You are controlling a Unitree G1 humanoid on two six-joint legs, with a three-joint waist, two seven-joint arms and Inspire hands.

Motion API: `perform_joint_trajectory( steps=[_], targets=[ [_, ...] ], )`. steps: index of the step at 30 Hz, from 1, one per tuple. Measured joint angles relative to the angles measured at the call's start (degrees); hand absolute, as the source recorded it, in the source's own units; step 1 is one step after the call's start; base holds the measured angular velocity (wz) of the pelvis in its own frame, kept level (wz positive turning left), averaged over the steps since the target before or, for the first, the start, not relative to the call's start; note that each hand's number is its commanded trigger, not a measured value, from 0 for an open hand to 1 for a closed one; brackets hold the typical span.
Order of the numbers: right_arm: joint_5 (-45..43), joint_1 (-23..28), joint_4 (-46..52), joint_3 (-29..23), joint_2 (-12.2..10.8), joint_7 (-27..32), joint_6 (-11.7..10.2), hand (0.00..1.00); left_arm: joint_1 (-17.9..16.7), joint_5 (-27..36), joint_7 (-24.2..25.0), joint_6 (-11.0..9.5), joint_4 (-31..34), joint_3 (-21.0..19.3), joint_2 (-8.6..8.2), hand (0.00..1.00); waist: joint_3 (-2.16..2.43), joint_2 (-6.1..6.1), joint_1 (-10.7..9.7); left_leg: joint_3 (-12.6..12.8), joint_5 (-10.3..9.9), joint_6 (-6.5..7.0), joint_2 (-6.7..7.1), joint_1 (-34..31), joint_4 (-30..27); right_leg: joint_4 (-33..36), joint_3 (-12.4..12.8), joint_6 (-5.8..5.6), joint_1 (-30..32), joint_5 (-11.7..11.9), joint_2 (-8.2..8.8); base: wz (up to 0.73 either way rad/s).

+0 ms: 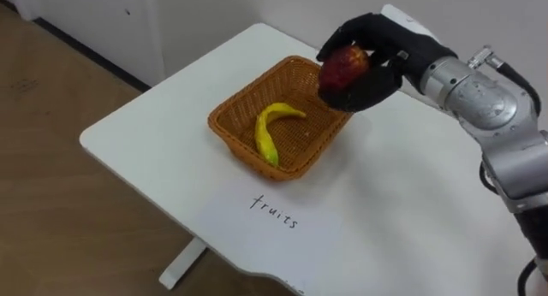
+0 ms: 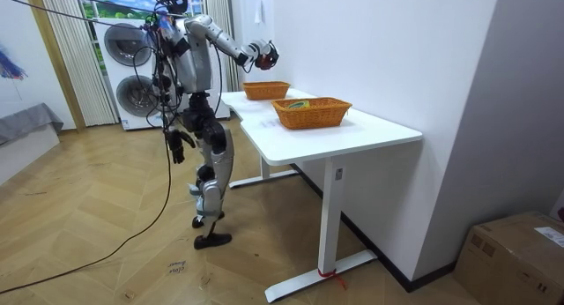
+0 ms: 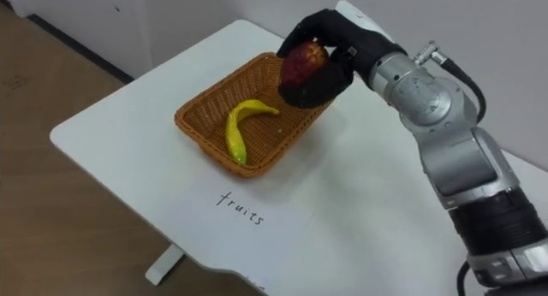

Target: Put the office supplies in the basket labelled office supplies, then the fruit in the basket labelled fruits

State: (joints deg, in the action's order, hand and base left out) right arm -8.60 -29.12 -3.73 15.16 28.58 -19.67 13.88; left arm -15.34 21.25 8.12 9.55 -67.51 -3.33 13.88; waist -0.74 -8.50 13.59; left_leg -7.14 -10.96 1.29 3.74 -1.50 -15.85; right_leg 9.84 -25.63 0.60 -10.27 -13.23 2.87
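The robot's right hand [image 1: 378,72], fingers curled around a red apple [image 1: 344,68], held the fruit over the far corner of the wicker basket [image 1: 235,142] where a banana [image 1: 266,135] already lay, apparently poised to drop it in, its left hand [image 2: 178,145] hanging by its side.

On the desk [image 1: 411,202] before me the basket [image 1: 229,125] sits towards the far left, with the banana [image 1: 270,129] lying inside it. My right robot hand [image 1: 381,84] hangs over the basket's far right corner with the apple [image 1: 344,67] in it. A paper label [image 1: 274,215] lies flat on the desk just in front of the basket. In the room view a second basket [image 2: 313,113] stands nearer the camera.
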Motion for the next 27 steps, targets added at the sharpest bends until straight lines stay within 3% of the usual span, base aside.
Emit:
perform_joint_trajectory(
  steps=[3,8,9,10,11,12,14,27],
  targets=[
    [-0.61,0.30,-0.65,1.38,-0.11,-0.80,0.01,1.00,-0.25,-1.24,0.04,0.43,0.35,0.07,-0.04,0.00,-0.22,0.31,0.11,-0.83,-0.11,0.16,0.07,-0.15,-0.88,-0.01,-0.75,-0.28,-0.58,-0.17,0.17,0.17],
    [-0.57,1.27,-2.64,1.47,-0.51,-2.23,0.03,1.00,-1.13,-2.30,0.33,0.75,0.37,-0.03,-0.16,0.00,-0.22,0.49,0.98,-1.34,-0.18,0.28,0.29,-0.41,-1.43,0.00,-1.25,-0.41,-0.80,-0.19,0.20,0.07],
    [-0.63,1.39,-2.64,1.47,-0.52,-2.34,0.02,0.74,-1.28,-2.38,0.34,0.99,0.37,-0.03,-0.17,0.00,-0.20,0.52,1.01,-1.34,-0.18,0.28,0.30,-0.40,-1.43,0.01,-1.26,-0.42,-0.80,-0.19,0.21,0.00],
    [-0.89,1.82,-2.65,1.47,-0.52,-2.44,0.03,0.70,-1.57,-3.32,0.39,1.40,0.42,-0.08,-0.19,0.00,-0.08,0.58,1.08,-1.49,-0.18,0.29,0.45,-0.40,-1.44,0.01,-1.31,-0.42,-0.85,-0.19,0.21,0.03],
    [-1.24,2.26,-2.72,1.47,-0.52,-2.70,0.04,0.54,-1.95,-3.54,0.42,1.70,0.58,-0.16,-0.19,0.00,0.05,0.60,1.11,-1.65,-0.17,0.30,0.77,-0.33,-1.44,0.01,-1.31,-0.43,-0.94,-0.20,0.22,0.04],
    [-1.30,2.40,-2.96,1.48,-0.52,-2.86,0.04,0.25,-2.10,-3.66,0.45,1.79,0.60,-0.18,-0.19,0.00,0.07,0.64,1.11,-1.69,-0.17,0.30,0.79,-0.24,-1.45,0.01,-1.32,-0.44,-1.03,-0.21,0.23,0.05],
    [-1.31,2.92,-4.35,1.48,-0.54,-3.19,0.06,0.00,-2.27,-4.02,0.52,2.12,0.60,-0.20,-0.20,0.00,0.12,0.77,1.10,-1.83,-0.17,0.30,0.86,0.11,-1.48,-0.01,-1.36,-0.52,-1.48,-0.26,0.25,0.05],
    [-1.78,3.72,-4.56,1.46,-0.59,-4.72,1.19,0.00,-2.41,-4.01,1.54,2.64,0.67,-0.45,-0.40,0.00,0.32,0.79,0.99,-2.28,-0.11,0.37,1.02,0.23,-1.78,0.07,-1.45,-0.54,-1.85,-0.26,0.31,0.01]
  ],
)
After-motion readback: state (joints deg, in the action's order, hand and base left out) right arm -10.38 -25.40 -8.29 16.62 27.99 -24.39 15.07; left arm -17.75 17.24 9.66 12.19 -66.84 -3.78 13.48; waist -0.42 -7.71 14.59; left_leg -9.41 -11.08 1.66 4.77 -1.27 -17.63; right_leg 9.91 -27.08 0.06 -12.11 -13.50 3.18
